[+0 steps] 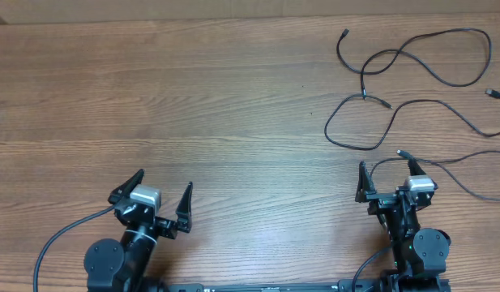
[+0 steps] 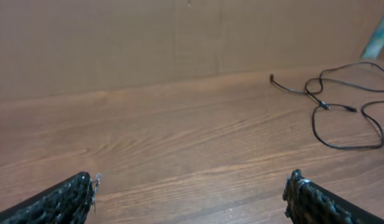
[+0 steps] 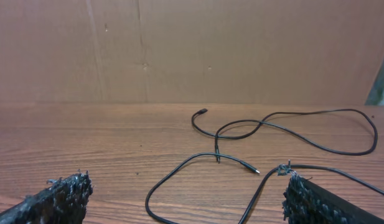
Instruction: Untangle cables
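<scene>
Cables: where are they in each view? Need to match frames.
Overhead: cables in the upper right.
Left wrist: cables at the right, upper half.
Right wrist: cables centre to right, lower half.
Shared landmark: hooked plug end, visible in all three.

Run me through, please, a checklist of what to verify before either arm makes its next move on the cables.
1. The left tool is open and empty: ok, jaws wide apart.
2. The right tool is open and empty: ok, jaws wide apart.
3. The cables are in view: ok, on the table, ahead of the right tool.
4. The cables are untangled: not ok, strands cross beside a plug.
5. The right tool is clear of cable: cannot tell, a strand passes close to its tips.
6. Every cable end is visible: not ok, strands run off the overhead view's right edge.
</scene>
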Robot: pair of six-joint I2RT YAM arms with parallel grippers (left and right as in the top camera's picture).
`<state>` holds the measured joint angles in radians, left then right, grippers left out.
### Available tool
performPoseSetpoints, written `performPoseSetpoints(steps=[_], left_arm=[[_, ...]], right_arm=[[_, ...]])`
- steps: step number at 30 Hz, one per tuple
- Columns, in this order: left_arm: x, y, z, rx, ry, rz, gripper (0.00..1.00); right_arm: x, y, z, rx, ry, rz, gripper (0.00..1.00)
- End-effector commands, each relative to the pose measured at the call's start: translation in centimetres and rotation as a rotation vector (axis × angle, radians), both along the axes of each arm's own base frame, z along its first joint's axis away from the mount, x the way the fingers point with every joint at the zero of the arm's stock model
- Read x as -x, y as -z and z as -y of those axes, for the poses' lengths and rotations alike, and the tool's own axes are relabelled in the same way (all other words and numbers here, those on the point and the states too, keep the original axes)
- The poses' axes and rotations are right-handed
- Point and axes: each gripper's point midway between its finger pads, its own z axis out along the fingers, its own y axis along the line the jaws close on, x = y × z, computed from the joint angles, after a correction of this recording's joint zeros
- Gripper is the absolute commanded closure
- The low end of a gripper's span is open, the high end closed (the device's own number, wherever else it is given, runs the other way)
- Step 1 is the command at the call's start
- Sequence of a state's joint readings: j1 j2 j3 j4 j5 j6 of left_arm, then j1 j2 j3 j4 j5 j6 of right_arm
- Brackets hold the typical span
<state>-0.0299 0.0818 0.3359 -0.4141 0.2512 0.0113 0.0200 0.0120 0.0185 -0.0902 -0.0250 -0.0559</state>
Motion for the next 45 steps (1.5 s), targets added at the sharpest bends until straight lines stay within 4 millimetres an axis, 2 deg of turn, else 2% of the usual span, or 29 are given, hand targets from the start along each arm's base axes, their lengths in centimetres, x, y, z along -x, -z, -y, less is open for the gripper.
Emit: performPoseSetpoints(steps=[1, 27, 35, 45], left_arm=[[0.0, 0.1, -0.1, -0.008, -0.001, 0.043, 0.01], [-0.8, -0.6, -1.3, -0.012, -0.063, 0.142, 0.00], [-1.7, -1.1, -1.4, 0.004, -0.071, 0.246, 0.01], [-2.5, -0.4, -1.9, 0.054, -0.099, 0.341, 0.00]], right_arm=[[0.0, 0.2, 0.2, -0.006, 0.012, 0.004, 0.00], [0.0, 0.2, 0.2, -0.006, 0.012, 0.004, 0.00], [0.0, 0.2, 0.2, -0.006, 0.012, 0.004, 0.00], [0.0, 0.2, 0.2, -0.006, 0.012, 0.004, 0.00]])
